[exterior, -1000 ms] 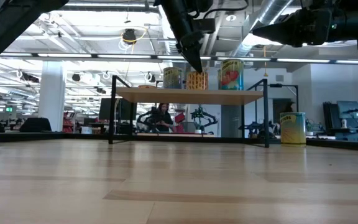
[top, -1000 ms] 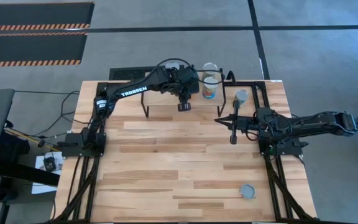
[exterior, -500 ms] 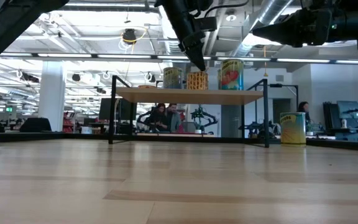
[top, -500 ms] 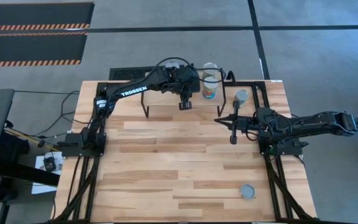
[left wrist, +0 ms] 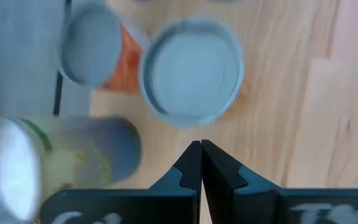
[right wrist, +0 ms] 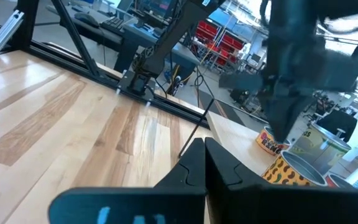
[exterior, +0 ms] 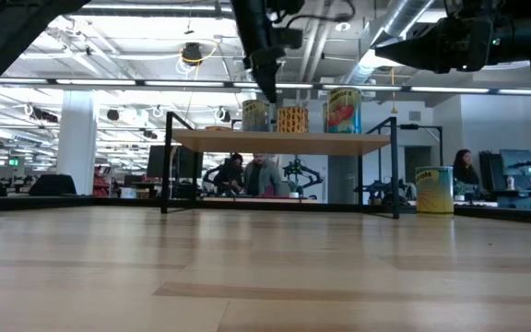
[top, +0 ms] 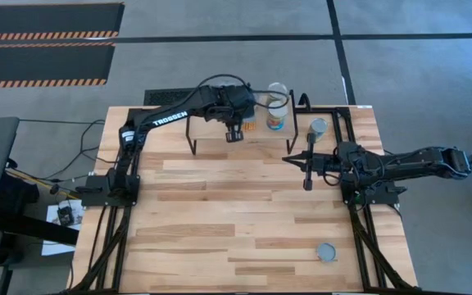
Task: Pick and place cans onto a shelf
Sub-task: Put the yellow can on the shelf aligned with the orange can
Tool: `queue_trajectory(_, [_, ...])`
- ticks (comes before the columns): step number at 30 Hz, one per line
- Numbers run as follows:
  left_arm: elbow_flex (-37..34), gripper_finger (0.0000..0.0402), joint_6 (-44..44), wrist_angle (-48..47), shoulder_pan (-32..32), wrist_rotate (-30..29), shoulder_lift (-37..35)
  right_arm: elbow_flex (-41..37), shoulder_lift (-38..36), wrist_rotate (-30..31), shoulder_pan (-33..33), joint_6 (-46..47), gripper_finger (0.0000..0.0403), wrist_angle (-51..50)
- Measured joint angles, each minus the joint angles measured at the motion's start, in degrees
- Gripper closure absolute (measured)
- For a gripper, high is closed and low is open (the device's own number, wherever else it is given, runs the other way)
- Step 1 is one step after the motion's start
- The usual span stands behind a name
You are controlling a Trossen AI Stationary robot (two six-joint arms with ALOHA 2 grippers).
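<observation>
The shelf [exterior: 284, 141] stands at the table's far edge with at least five cans on its top, among them an olive one [exterior: 255, 115], an orange patterned one [exterior: 292, 119] and a red-labelled one [exterior: 343, 110]. My left gripper [top: 234, 136] is shut and empty, hanging just above the shelf beside these cans; its wrist view looks down on a silver can top [left wrist: 192, 71]. My right gripper [top: 287, 158] is shut and empty, held above the table to the right of the shelf. One can [top: 319, 127] stands on the table by the shelf's right legs, another [top: 327, 251] near the front right.
The shelf's black legs [exterior: 165, 175] and the black frame rails [top: 334, 111] stand along the table's far edge. The wooden tabletop [top: 220, 213] stretches bare in front of the shelf. People sit in the room behind the table [exterior: 256, 173].
My left gripper has moved toward the table's left edge and slightly toward the far edge above the shelf, staying shut. The cans have stayed in place.
</observation>
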Motion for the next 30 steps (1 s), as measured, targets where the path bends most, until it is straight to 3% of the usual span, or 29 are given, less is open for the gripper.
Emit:
queue_trajectory(7, [-5.3,0.0401,-0.8,4.9,0.6,-0.4,0.1,0.0,0.0,0.0,0.0,0.0,0.0393,-0.2])
queue_trajectory(30, [-5.5,0.0401,-0.4,9.9,1.2,1.5,0.1,0.0,0.0,0.1,0.0,-0.1,0.0393,-0.2])
